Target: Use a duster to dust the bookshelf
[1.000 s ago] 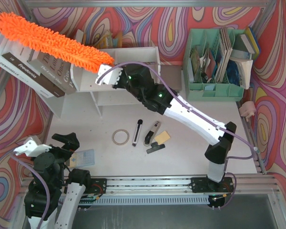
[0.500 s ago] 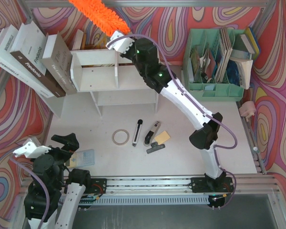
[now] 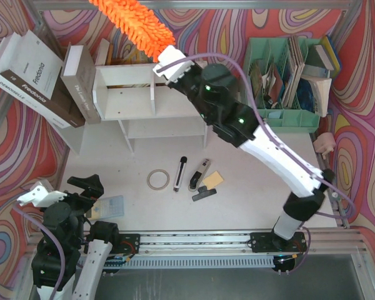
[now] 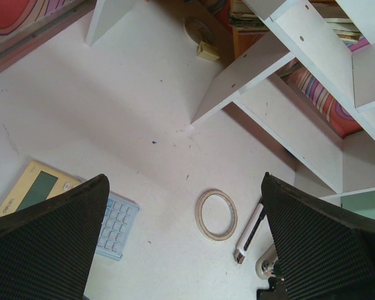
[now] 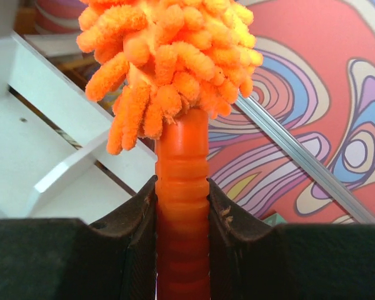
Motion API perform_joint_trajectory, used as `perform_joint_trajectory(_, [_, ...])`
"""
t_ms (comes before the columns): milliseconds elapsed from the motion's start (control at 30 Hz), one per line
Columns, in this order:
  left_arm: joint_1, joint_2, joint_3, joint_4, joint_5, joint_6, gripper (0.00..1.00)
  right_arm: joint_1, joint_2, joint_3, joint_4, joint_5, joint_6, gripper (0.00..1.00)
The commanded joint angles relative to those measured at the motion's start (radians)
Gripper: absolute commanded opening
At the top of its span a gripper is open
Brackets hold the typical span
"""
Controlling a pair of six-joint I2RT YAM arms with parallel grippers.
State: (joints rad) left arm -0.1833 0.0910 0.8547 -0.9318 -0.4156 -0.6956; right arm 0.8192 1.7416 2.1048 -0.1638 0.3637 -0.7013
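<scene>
- Since a second ago the duster [image 3: 134, 22] has swung off the leaning books [image 3: 34, 65]. It now points far-left, lifted clear of the bookshelf [image 3: 175, 103].
- Right gripper [image 3: 167, 61] fingers are clamped on its orange handle [image 5: 181, 187].
- Left gripper [image 4: 184, 181] fingers are wide apart, holding nothing.
- We judge that stroke done; the next needs lowering again.

Books [image 3: 31, 69] block the bookshelf's [image 3: 131, 103] left end, a green organizer [image 3: 278, 115] its right; the table [image 3: 112, 169] in front is mostly open.
</scene>
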Motion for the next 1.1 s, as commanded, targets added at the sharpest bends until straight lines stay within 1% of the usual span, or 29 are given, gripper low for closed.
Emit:
perform_joint_trajectory(0, [0.004,-0.005,-0.014,0.023,0.003,0.011,0.98,0.067,-0.16,-0.076,0.111,0.077,0.103,0.0])
perform_joint_trajectory(67, [0.004,-0.001,-0.014,0.023,0.003,0.01,0.98,0.101,-0.195,-0.1,0.078,0.107,0.143,0.0])
perform_joint_trajectory(167, [0.004,0.003,-0.013,0.023,0.004,0.011,0.98,0.176,-0.243,-0.15,0.054,0.196,0.207,0.0])
perform_joint_trajectory(267, [0.004,0.004,-0.014,0.022,0.004,0.01,0.98,0.249,-0.288,-0.217,0.032,0.283,0.355,0.0])
perform_joint_trajectory(367, [0.004,0.007,-0.014,0.024,0.008,0.012,0.98,0.3,-0.314,-0.258,-0.038,0.333,0.598,0.0])
perform_joint_trajectory(467, [0.004,0.013,-0.013,0.026,0.011,0.013,0.98,0.325,-0.314,-0.291,-0.145,0.311,0.885,0.0])
perform_joint_trajectory(533, [0.004,0.015,-0.013,0.025,0.013,0.014,0.98,0.358,-0.308,-0.32,-0.203,0.33,1.057,0.0])
perform_joint_trajectory(633, [0.004,0.013,-0.013,0.025,0.014,0.013,0.98,0.401,-0.327,-0.422,-0.229,0.371,1.357,0.0])
perform_joint_trajectory(700, [0.004,0.01,-0.014,0.027,0.014,0.013,0.98,0.414,-0.361,-0.521,-0.192,0.358,1.49,0.0])
perform_joint_trajectory(767, [0.004,0.01,-0.014,0.027,0.015,0.013,0.98,0.427,-0.373,-0.584,-0.148,0.34,1.56,0.0])
perform_joint_trajectory(900, [0.004,0.011,-0.014,0.027,0.017,0.014,0.98,0.444,-0.329,-0.579,-0.159,0.323,1.668,0.0])
perform_joint_trajectory(1000, [0.004,0.006,-0.014,0.026,0.017,0.013,0.98,0.447,-0.291,-0.581,-0.107,0.276,1.681,0.0])
perform_joint_trajectory(1067, [0.004,0.003,-0.014,0.025,0.014,0.011,0.98,0.452,-0.243,-0.551,-0.105,0.248,1.689,0.0])
